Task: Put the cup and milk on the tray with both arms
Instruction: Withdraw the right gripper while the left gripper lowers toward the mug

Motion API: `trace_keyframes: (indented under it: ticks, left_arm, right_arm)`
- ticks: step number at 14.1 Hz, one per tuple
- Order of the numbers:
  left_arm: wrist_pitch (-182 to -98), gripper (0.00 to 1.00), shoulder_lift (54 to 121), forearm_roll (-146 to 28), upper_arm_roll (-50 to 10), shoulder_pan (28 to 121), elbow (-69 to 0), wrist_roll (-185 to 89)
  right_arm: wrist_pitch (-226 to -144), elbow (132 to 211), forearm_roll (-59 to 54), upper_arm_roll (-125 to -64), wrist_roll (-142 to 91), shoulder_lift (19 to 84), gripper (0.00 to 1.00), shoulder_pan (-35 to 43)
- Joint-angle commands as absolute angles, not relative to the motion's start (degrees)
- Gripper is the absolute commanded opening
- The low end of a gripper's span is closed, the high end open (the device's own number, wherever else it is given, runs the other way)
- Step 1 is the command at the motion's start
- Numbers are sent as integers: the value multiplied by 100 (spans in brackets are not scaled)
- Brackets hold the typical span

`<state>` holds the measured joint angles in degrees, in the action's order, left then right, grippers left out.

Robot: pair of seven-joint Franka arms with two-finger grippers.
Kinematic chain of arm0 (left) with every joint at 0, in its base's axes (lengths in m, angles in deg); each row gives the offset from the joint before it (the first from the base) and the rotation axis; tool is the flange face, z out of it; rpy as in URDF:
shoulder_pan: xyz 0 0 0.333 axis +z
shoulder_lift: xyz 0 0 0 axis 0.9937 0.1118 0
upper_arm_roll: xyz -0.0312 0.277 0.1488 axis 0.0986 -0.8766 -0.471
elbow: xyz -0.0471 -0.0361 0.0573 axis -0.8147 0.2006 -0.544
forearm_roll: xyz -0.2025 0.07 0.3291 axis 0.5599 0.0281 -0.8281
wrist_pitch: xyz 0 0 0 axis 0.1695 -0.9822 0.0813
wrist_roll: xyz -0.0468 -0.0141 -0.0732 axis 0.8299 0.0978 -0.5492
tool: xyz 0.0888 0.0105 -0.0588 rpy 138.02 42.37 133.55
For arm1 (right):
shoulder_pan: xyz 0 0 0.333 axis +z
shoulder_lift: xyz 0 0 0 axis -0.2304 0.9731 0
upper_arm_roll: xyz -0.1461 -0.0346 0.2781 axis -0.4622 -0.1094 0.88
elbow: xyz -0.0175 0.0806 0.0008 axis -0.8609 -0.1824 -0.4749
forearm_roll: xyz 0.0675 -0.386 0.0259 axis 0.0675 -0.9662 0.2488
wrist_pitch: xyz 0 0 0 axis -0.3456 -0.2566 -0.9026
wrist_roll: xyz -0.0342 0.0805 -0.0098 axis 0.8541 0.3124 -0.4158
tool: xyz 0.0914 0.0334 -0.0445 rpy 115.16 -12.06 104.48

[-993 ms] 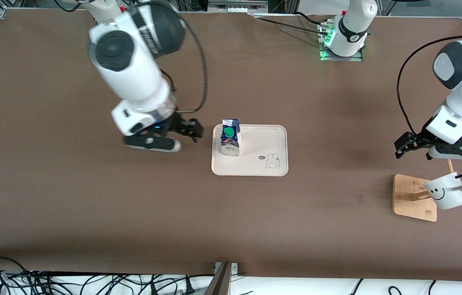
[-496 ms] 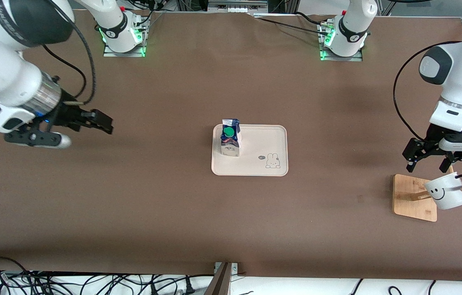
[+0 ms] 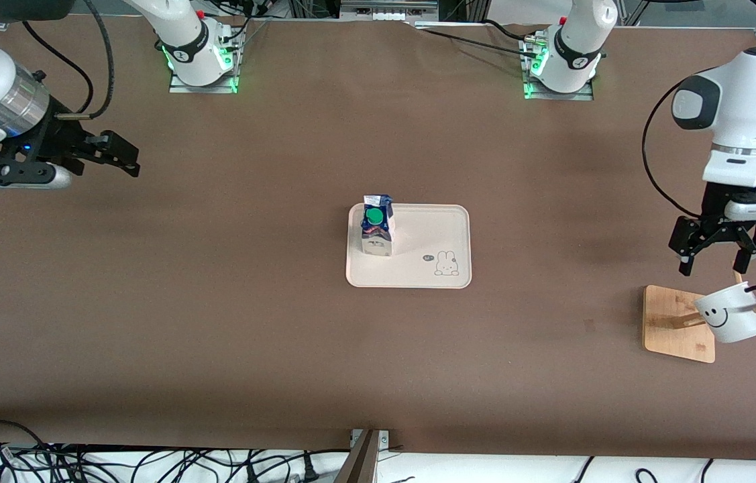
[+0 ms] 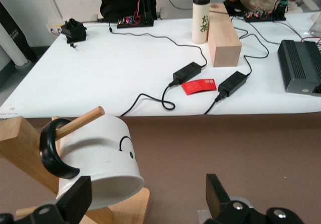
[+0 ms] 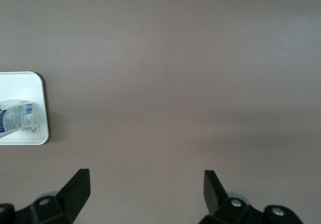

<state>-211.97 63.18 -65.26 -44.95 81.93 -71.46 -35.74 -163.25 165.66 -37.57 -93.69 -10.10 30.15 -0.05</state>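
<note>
Two arms up, both grippers empty w/ fingers spread wide. Right gripper (image 3: 124,155) hangs over bare brown table (image 3: 217,322) at the right arm's end, well apart from everything; its wrist view shows only tabletop plus part of the tray and milk carton. Mid-table: cream Rabbit tray (image 3: 431,235) w/ milk carton (image 3: 376,228) standing upright on it, green cap up, at the tray edge toward the right arm's end; bunny drawing on the tray's corner toward the left arm. Left gripper (image 3: 713,258) points at a slant over the table just beside the wooden rack (image 3: 669,322). Smiley cup (image 3: 730,312) hangs tilted on a rack peg, black handle looped over the peg, not on tray.
</note>
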Motion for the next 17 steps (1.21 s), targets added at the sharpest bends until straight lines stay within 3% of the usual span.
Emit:
trace_keyframes:
  ticks: [1, 10, 17]
  left_arm:
    - [-21952, 100, 6111, -6551, -4493, 8191, -7725, -3559]
    - [-22349, 100, 6594, -5136, -4475, 8077, -7646, -3700]
    - [-22349, 100, 7288, -4845, -4475, 8024, -7120, -3709]
  right_arm:
    - [-16405, 16671, -3823, -9434, -1204, 2959, 100, -40]
    - [-16309, 16390, -3981, -9505, -1186, 3020, 100, -49]
    - [-16344, 16381, -4043, -9514, -1169, 3020, 100, -49]
